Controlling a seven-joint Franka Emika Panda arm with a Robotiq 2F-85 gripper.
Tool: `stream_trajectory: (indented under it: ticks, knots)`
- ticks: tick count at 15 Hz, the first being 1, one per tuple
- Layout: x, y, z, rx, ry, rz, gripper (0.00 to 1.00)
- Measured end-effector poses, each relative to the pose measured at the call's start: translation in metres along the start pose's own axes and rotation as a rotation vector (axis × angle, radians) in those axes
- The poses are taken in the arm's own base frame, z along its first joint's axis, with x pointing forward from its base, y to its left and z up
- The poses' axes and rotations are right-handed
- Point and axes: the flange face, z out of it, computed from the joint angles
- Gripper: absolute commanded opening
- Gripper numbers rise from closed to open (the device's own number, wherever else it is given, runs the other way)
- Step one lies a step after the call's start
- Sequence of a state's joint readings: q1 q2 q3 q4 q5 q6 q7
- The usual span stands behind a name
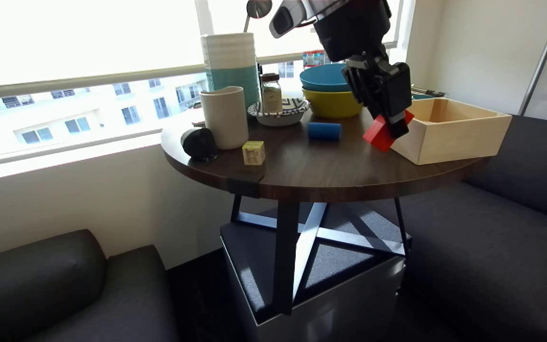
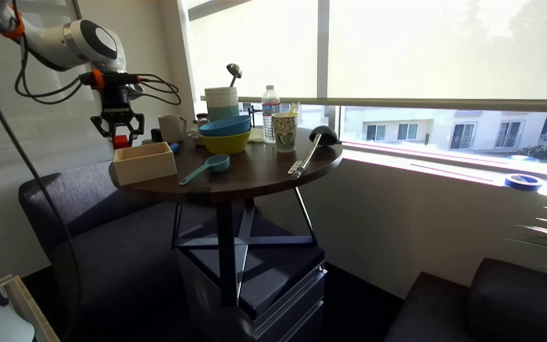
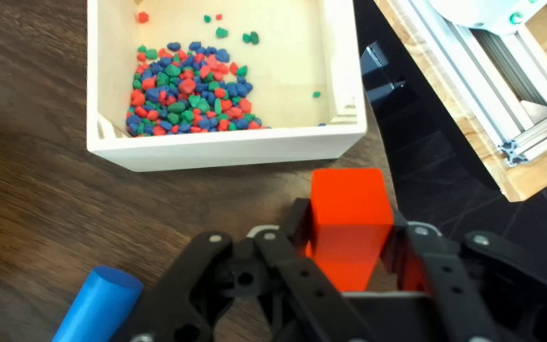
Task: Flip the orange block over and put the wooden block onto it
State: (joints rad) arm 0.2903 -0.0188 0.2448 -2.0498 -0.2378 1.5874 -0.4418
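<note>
Gripper holds orange block between its fingers, tilted, near box. Wooden block rests on table near mug.

Bright window above shadowed wall

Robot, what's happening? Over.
Fingers shut on tilted red-orange rectangular block. Pale wooden cube on round brown table. Open pale wooden box nearby, possibly obstructing.
</note>
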Motion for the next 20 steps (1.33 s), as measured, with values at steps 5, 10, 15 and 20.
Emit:
stream_trajectory:
  ticks: [5,10,15,20]
  knots:
    - [0.006,-0.001,0.009,-0.008,-0.147,-0.028,0.12]
    - [0.021,0.0,0.012,0.01,-0.205,-0.05,0.12]
    - [0.032,0.004,0.021,0.039,-0.244,-0.05,0.12]
    - [0.029,0.005,0.023,0.067,-0.305,-0.029,0.12]
